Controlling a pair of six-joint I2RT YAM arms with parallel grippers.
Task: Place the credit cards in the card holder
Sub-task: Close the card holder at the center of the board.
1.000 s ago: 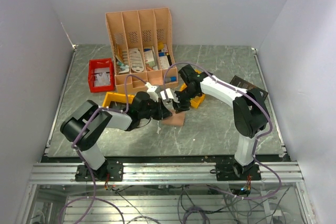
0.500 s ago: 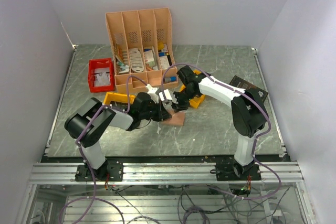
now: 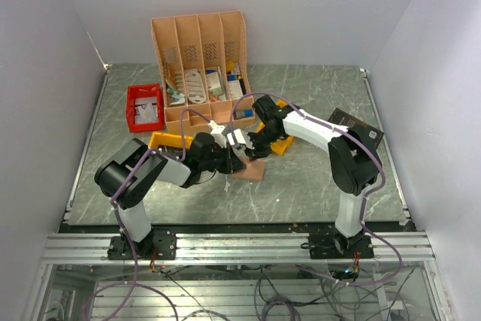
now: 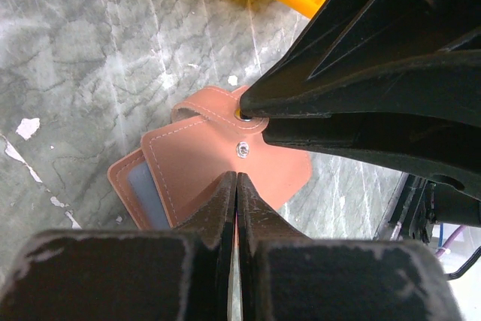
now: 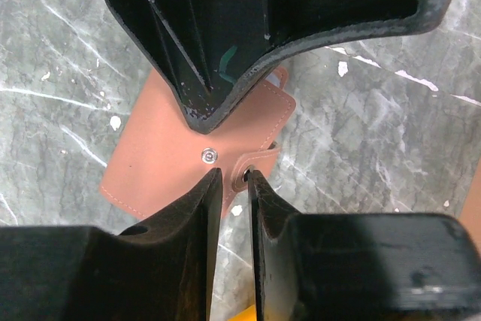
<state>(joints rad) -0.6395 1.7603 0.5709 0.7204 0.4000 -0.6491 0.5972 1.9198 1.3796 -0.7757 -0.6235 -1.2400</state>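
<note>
The card holder [image 4: 210, 159] is lying on the desk [image 4: 90, 58], partly hidden under both arms. The jaws of the right gripper [image 5: 234, 178] are closing on its snap tab. Those of the left gripper [image 4: 237, 180] are pressing together at its edge; whether they are catching leather is unclear.

Tan-brown card holder [image 4: 203, 163], pale stitching; pocket [image 4: 146, 195] perhaps bluish; grey marbled table [image 4: 90, 50]

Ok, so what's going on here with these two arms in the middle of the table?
Both arms are working on the brown card holder lying on the table. The left end effector is shut, its tips on the holder's cover, apparently pinning it down. The right end effector has its fingers around the snap tab, which is off its stud, probably to fold the holder open.
</note>
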